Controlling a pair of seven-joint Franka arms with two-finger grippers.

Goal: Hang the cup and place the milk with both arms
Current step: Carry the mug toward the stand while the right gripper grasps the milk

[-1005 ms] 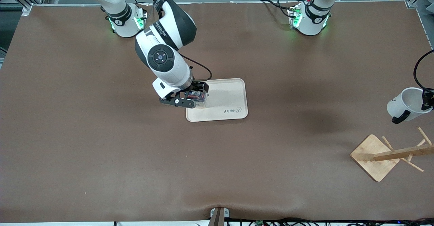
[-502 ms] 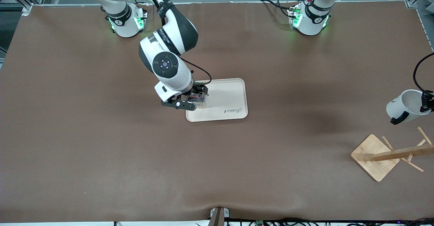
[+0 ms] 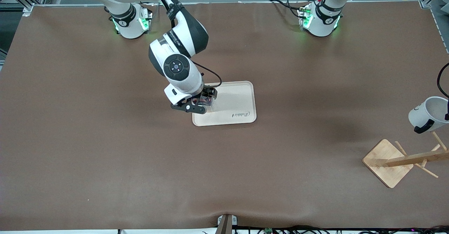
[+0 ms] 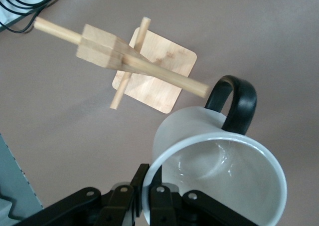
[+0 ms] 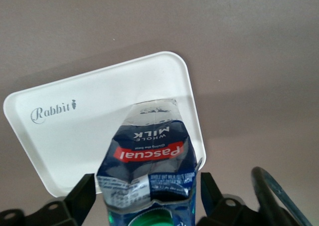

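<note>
Brown matting covers your table (image 3: 105,149), grey floor showing past its edge. Your cup (image 3: 429,114) hangs tilted over the wooden rack (image 3: 403,160) at the left arm's end, its rim clamped in the left gripper (image 4: 147,198). Your milk (image 5: 149,161) sits between the right gripper's (image 3: 200,103) fingers over the cream tray (image 3: 238,100); whether they pinch it you cannot tell. Only the right wrist view shows its red label; only the left wrist view shows the cup's inside.

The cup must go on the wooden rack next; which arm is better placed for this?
The left arm, likely. Its gripper is shut on the rim of the cup, in the air above the wooden rack. The right gripper is over the tray with the milk.
</note>
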